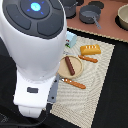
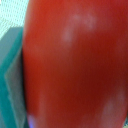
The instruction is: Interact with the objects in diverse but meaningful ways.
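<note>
- Currently the wrist view is filled almost edge to edge by the red tomato (image 2: 75, 65), with a gripper finger just beside it.
- From the exterior view, my arm's housing blocks the gripper; I cannot tell whether the fingers are wide, narrow, or holding.
- Visible there: carton corner (image 1: 71, 39), bread loaf (image 1: 90, 49), sausage stick (image 1: 69, 65) lying on the round plate (image 1: 63, 71), orange-handled cutlery (image 1: 74, 83) on the woven mat (image 1: 95, 85), grey pot (image 1: 90, 16) well apart.
- Judgement: tomato is very close to the camera. I would go slow, stay centred on it, and avoid nudging the carton.
</note>
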Controlling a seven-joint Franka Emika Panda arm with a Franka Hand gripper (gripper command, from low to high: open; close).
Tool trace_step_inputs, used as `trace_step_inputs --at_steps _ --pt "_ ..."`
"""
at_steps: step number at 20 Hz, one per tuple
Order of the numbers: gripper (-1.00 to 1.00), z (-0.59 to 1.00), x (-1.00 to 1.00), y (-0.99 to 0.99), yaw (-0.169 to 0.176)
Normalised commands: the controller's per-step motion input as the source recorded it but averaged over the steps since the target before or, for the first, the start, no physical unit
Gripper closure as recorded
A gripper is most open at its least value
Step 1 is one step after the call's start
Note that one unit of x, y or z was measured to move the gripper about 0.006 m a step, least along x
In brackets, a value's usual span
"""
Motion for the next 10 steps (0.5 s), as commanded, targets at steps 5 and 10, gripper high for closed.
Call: trace_step_inputs --at_steps 5,10 --pt "1.00 -0.19 -0.88 0.70 0.000" --pt "1.00 -0.29 -0.91 0.62 0.000"
